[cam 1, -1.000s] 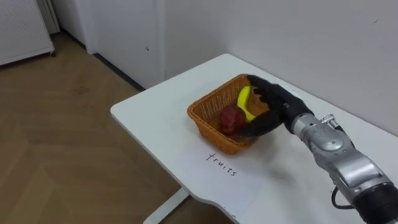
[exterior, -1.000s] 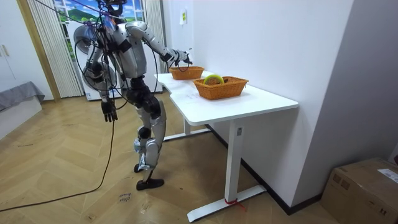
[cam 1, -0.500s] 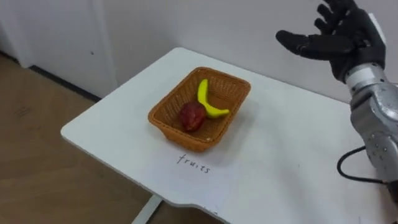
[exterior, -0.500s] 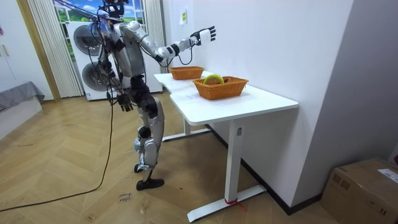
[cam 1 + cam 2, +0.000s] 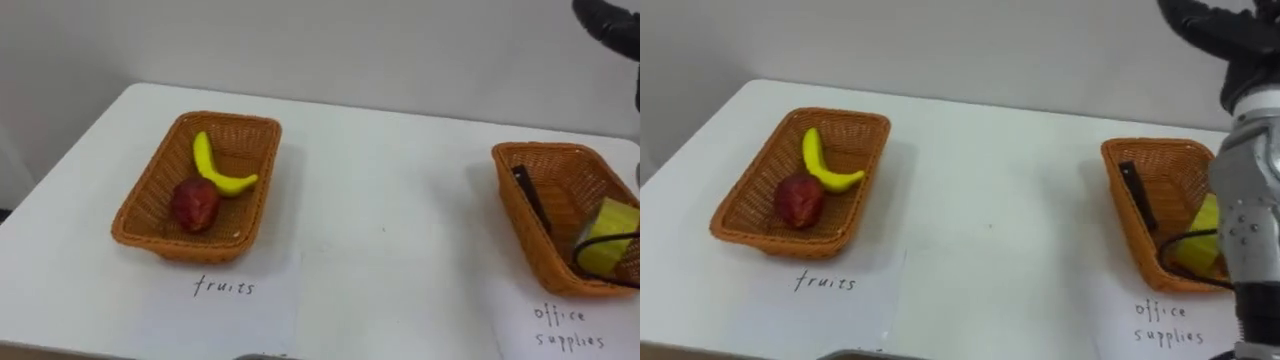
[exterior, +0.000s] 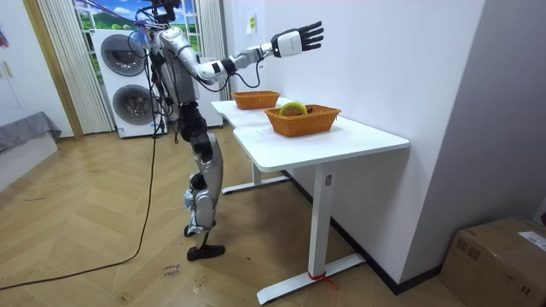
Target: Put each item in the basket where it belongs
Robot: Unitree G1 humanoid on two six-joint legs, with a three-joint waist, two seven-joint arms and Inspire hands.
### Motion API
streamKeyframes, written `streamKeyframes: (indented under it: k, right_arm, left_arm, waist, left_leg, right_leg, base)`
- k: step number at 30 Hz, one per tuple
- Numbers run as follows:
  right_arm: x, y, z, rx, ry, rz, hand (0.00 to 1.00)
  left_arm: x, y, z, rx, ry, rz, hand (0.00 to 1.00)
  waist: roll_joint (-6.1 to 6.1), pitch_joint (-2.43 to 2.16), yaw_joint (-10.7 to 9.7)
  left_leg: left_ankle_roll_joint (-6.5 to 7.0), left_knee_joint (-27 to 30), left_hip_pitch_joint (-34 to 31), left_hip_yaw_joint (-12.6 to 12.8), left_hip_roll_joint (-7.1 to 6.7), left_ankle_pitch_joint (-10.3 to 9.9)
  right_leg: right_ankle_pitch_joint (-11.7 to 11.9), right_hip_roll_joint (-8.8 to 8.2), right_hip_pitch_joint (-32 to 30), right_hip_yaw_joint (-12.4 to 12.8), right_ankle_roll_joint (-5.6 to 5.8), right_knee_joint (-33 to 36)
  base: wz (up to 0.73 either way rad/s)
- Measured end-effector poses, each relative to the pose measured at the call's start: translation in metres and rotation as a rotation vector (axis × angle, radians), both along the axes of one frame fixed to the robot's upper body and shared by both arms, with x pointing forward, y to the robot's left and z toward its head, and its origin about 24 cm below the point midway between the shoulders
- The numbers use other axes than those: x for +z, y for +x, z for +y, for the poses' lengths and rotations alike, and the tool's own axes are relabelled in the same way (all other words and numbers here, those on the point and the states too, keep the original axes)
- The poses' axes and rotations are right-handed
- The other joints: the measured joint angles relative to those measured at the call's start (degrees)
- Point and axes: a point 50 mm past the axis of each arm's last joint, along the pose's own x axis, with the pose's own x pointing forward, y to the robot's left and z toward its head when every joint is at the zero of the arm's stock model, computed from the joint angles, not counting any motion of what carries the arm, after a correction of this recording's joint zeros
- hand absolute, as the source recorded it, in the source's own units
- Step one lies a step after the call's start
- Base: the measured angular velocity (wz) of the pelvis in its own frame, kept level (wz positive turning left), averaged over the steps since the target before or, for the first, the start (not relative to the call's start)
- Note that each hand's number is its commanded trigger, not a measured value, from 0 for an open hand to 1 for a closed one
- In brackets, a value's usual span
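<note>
A wicker fruit basket [image 5: 228, 119] stands at the left of the white table [image 5: 380, 240]; a yellow banana [image 5: 216, 171] and a dark red fruit [image 5: 195, 203] lie in it. At the right stands a second wicker basket [image 5: 522, 151], holding a black stick-like item [image 5: 530, 196] and a yellow-green roll [image 5: 611, 236]. My right hand [image 6: 299, 39] is raised high over the table, open with fingers spread and holding nothing; it shows dark at the top right corner [image 5: 1212, 26]. My right forearm [image 5: 1250, 200] hides part of the right basket.
A paper label [image 5: 225, 287] lies in front of the fruit basket and another [image 5: 565, 325] in front of the right basket. A wall runs along the table's far edge. In the room view I stand at the table's long side, with washing machines [image 6: 124, 77] behind me.
My right hand has lifted out of the fruit basket and swung up and to the right, holding nothing. The camera has turned, so both baskets now show.
</note>
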Motion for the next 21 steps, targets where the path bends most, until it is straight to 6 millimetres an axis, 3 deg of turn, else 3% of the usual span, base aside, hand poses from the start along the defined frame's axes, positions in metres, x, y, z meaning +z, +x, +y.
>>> streamKeyframes:
  k: [8, 11, 14, 16, 21]
  right_arm:
    - [-0.001, -0.027, -0.034, -0.202, -0.023, 0.029, 0.00]
    - [0.001, -0.030, -0.037, -0.246, -0.042, 0.032, 0.00]
    - [-0.002, -0.037, -0.043, -0.275, -0.040, 0.043, 0.00]
    - [-0.006, -0.049, -0.053, -0.316, -0.049, 0.059, 0.00]
    - [-0.015, -0.073, -0.070, -0.442, -0.030, 0.093, 0.00]
  left_arm:
    - [0.001, 0.004, 0.002, 0.007, 0.017, -0.022, 0.00]
    - [0.003, 0.007, 0.006, 0.025, 0.043, -0.048, 0.00]
    - [0.004, 0.010, 0.009, 0.031, 0.064, -0.073, 0.00]
    - [0.005, 0.010, 0.010, 0.033, 0.072, -0.077, 0.00]
    - [0.004, 0.003, 0.009, 0.034, 0.070, -0.059, 0.00]
  waist:
    - [-0.11, 0.14, -3.9]
    - [-0.81, 0.17, -4.7]
    - [-2.35, 0.17, -5.0]
    - [-2.99, -0.02, -5.3]
    - [-3.52, 0.18, -6.2]
  left_leg:
    - [-0.92, -0.7, 0.6, 3.0, 1.19, -0.3]
    - [-1.30, -1.1, 0.5, 4.1, 1.73, -0.2]
    - [-1.79, -1.1, 0.5, 4.8, 2.19, -0.4]
    - [-1.96, -0.9, 0.5, 4.9, 2.46, -0.3]
    - [-2.22, -0.8, 0.4, 5.6, 3.08, -0.4]
  right_leg:
    - [0.3, 1.17, -1.3, 1.2, -0.52, 0.2]
    - [0.6, 1.80, -2.1, 2.2, -1.01, 0.3]
    - [0.8, 2.38, -2.5, 2.3, -1.41, 0.2]
    - [1.0, 2.67, -2.5, 2.4, -1.66, 0.1]
    - [1.1, 3.01, -2.8, 2.8, -1.81, 0.0]
  base:
    - [-0.23]
    - [-0.24]
    - [-0.16]
    - [-0.03]
    - [-0.07]
